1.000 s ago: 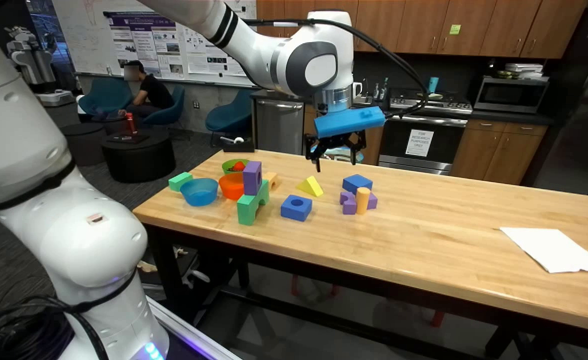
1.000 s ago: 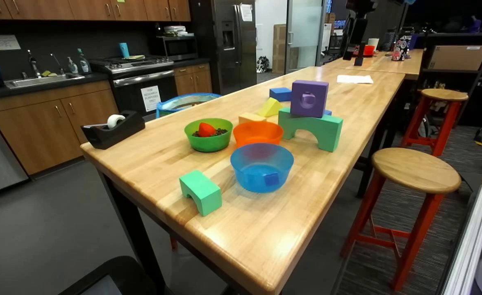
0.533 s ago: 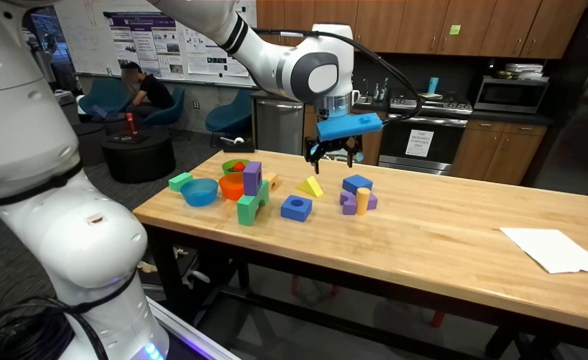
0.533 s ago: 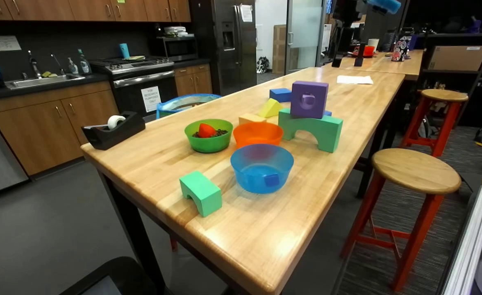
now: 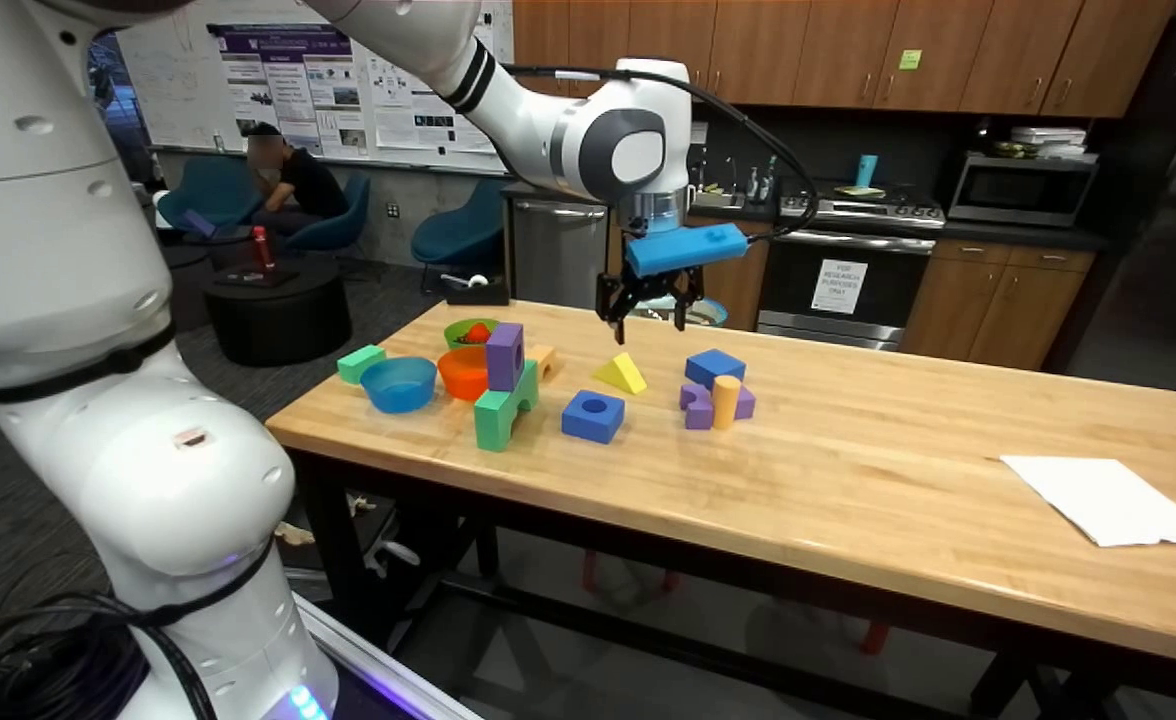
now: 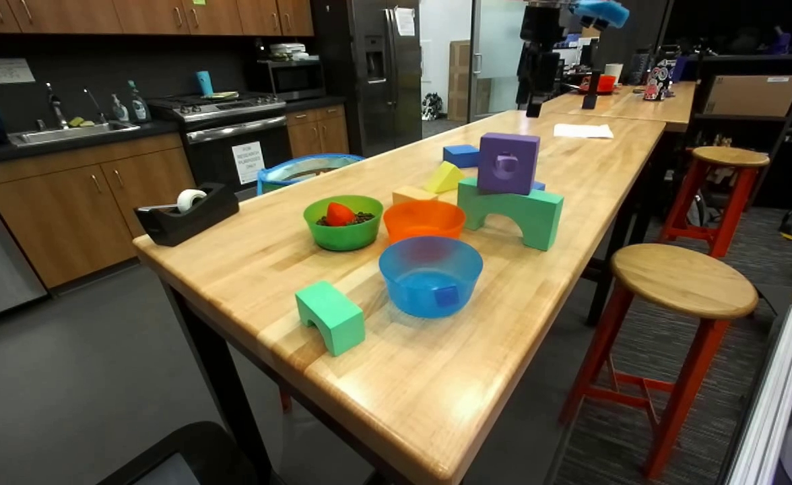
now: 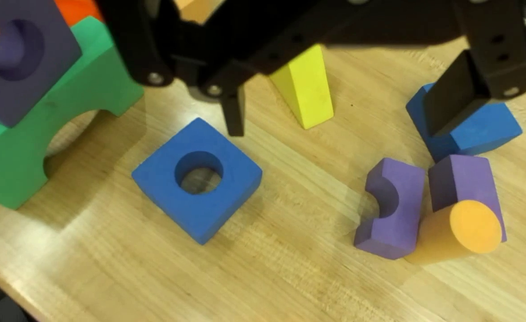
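Observation:
My gripper (image 7: 337,129) is open and empty, above the blocks on the wooden table. In an exterior view the gripper (image 5: 650,331) hangs near the table's far side. The yellow wedge (image 7: 310,94) lies below, between the fingertips in the wrist view, its upper part hidden by the gripper. The blue block with a round hole (image 7: 238,174) lies near the left finger. The right finger covers part of a plain blue block (image 7: 489,129). Beside it are a notched purple block (image 7: 404,205), another purple block (image 7: 475,179) and an orange cylinder (image 7: 475,226).
A purple block with a hole (image 6: 507,148) sits on a green arch (image 6: 541,219). Nearby are orange (image 6: 424,221), blue (image 6: 430,296) and filled green (image 6: 342,234) bowls, a small green arch (image 6: 332,316), a tape dispenser (image 6: 187,219) and white paper (image 5: 1108,495).
The arm has come down a little, and the gripper has shifted left in both exterior views, towards the stacked blocks. The blocks and bowls have not moved.

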{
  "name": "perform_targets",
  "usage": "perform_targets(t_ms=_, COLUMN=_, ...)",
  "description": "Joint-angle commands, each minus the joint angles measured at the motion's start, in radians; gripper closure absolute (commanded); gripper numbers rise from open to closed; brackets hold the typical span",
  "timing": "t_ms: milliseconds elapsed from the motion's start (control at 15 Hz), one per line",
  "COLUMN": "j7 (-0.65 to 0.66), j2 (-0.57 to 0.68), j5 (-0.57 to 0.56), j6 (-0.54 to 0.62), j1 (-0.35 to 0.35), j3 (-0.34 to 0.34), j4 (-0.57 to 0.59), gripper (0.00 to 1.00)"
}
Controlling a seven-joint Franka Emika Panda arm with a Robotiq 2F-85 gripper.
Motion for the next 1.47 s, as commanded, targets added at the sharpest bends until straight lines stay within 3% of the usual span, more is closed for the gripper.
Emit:
perform_targets(t_ms=0, j7=-0.094, j2=0.037, j5=0.014, j6=-0.078, j1=-0.017, j3=0.035, j4=0.056, gripper=0.0)
perform_targets(t_ms=600, j7=-0.225, j2=0.105, j5=-0.034, j6=-0.184, j1=-0.016, j3=0.094, j4=0.132, gripper=0.0)
perform_targets(t_ms=933, j7=-0.288, j2=0.14, j5=-0.126, j6=-0.261, j1=-0.007, j3=0.133, j4=0.165, gripper=0.0)
perform_targets(t_ms=1200, j7=-0.278, j2=0.138, j5=-0.197, j6=-0.251, j1=-0.001, j3=0.161, j4=0.149, gripper=0.0)
perform_targets(t_ms=1400, j7=-0.278, j2=0.14, j5=-0.176, j6=-0.242, j1=-0.006, j3=0.167, j4=0.141, gripper=0.0)
